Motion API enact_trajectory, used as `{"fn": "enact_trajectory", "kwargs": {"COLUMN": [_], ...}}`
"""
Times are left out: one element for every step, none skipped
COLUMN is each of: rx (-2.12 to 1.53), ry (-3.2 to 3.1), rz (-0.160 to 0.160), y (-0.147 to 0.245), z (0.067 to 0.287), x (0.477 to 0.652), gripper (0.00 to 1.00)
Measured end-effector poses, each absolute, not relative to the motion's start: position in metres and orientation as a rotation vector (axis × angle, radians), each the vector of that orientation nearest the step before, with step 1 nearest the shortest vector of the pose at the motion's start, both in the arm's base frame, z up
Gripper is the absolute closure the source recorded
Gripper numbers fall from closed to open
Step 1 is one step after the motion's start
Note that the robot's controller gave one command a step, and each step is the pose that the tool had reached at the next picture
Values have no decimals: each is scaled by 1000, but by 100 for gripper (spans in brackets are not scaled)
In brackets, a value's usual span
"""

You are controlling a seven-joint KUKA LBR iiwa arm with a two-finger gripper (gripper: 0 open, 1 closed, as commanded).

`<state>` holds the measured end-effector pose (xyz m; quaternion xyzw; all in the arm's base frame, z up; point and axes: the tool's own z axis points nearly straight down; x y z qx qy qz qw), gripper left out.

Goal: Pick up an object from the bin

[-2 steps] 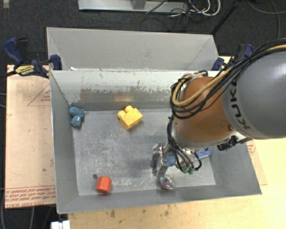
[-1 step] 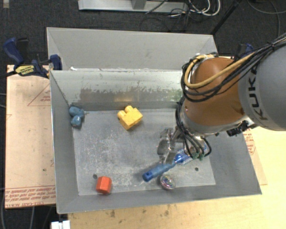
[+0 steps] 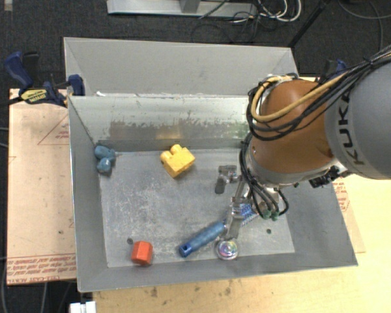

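Observation:
My gripper point(image 3: 229, 199) hangs under the arm's orange cover in the right half of the bin. It is open. One grey finger point(image 3: 223, 178) points toward the bin's middle, and the other finger point(image 3: 236, 219) comes down at the right end of a blue cylinder point(image 3: 201, 239). That cylinder lies slanted near the front wall. Just right of its end, below the gripper, sits a small shiny round thing point(image 3: 227, 250). Nothing shows between the fingers.
A yellow block point(image 3: 177, 160) lies near the back wall, left of the gripper. A grey-blue lump point(image 3: 105, 160) sits in the back left corner, and an orange-red block point(image 3: 141, 253) at the front left. The arm covers the bin's right side.

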<state>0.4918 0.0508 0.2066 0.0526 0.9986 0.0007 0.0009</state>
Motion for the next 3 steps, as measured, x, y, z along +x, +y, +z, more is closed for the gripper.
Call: {"fn": "enact_trajectory", "kwargs": {"rx": [-174, -170, -104], "ry": [3143, 3138, 3129], "rz": [1, 2, 3], "y": [54, 54, 52], "z": [82, 86, 216], "x": [502, 504, 527], "gripper": [0, 100, 100]}}
